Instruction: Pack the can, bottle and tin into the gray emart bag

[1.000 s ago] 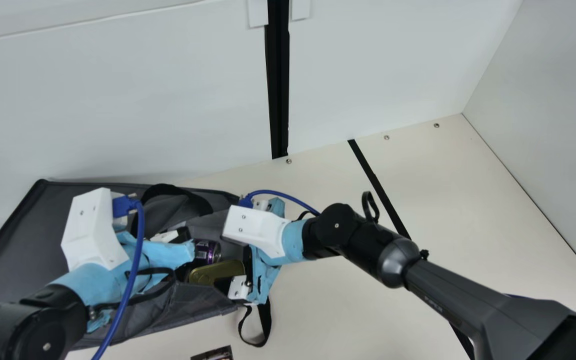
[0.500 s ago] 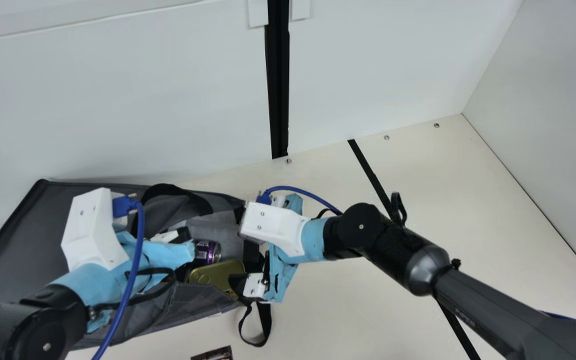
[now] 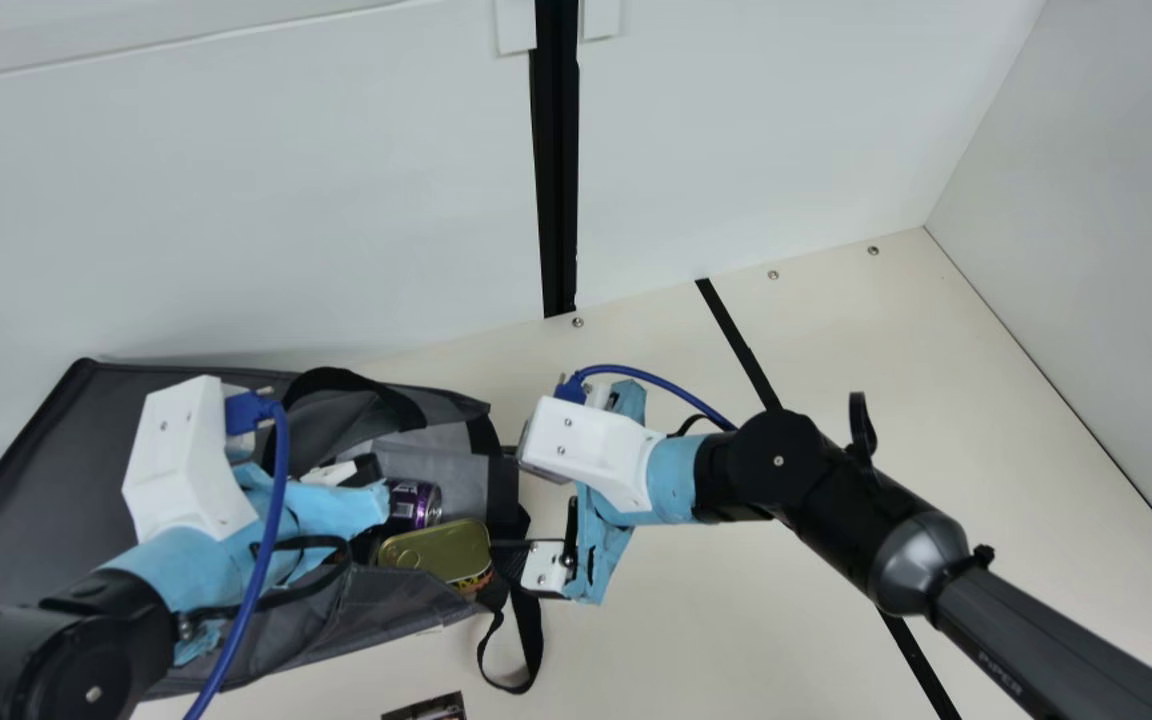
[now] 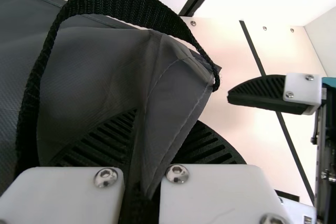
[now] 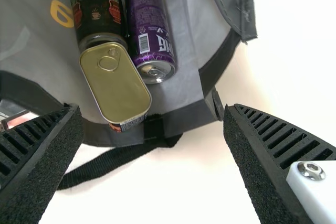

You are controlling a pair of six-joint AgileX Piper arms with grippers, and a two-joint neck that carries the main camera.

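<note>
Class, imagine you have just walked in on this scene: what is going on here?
A two-armed robot is packing a gray bag. Its left gripper pinches a fold of the bag's fabric. The purple can, the dark bottle and the gold tin all lie inside, near the bag's mouth. The right gripper is open and empty just outside that mouth, so the packing looks about done.

There was one gray bag [image 3: 26,450], with one purple can [image 5: 147,19], one dark bottle [image 5: 95,11] and one gold-topped tin [image 5: 116,85] in it, so three containers altogether. At least two black straps [image 3: 530,630] showed, and one small printed item [image 3: 428,708], possibly a card, cut off by the main view's edge.
</note>
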